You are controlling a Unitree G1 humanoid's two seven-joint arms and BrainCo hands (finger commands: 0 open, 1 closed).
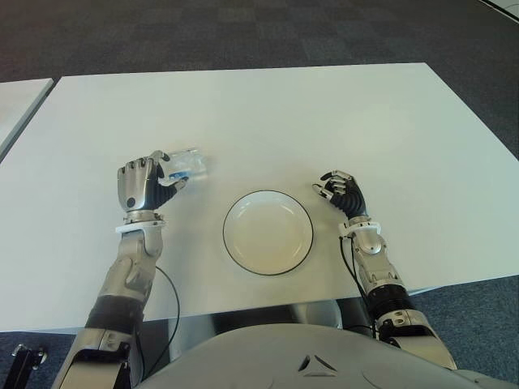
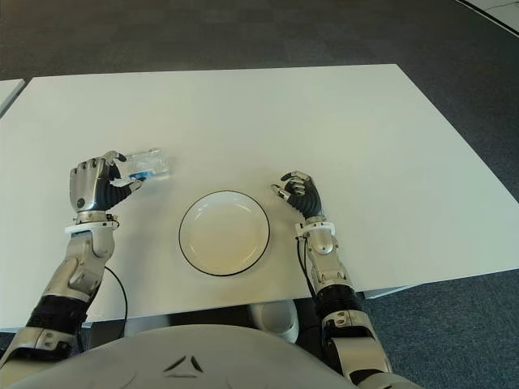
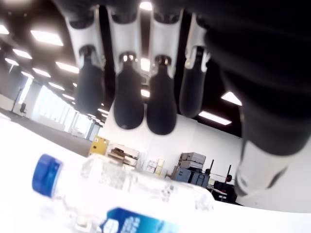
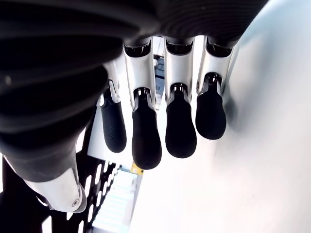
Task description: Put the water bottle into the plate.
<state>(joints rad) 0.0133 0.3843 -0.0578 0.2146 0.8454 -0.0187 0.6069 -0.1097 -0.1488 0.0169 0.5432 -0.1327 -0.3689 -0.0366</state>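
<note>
A clear water bottle [image 1: 188, 165] with a blue cap and blue label lies on its side on the white table [image 1: 324, 121], left of and a little beyond the plate. My left hand [image 1: 150, 185] is right beside it, fingers curled to the left of the bottle [image 3: 131, 194] with a gap showing between the fingertips [image 3: 127, 104] and the plastic; the thumb sits near its side. The white plate [image 1: 268, 232] with a dark rim lies empty at the table's near middle. My right hand [image 1: 339, 191] shows to the right of the plate, fingers loosely curled and holding nothing.
The table's near edge [image 1: 268, 304] runs just below the plate. A second white table's corner [image 1: 16, 101] shows at far left. Dark carpet [image 1: 243, 32] lies beyond the far edge.
</note>
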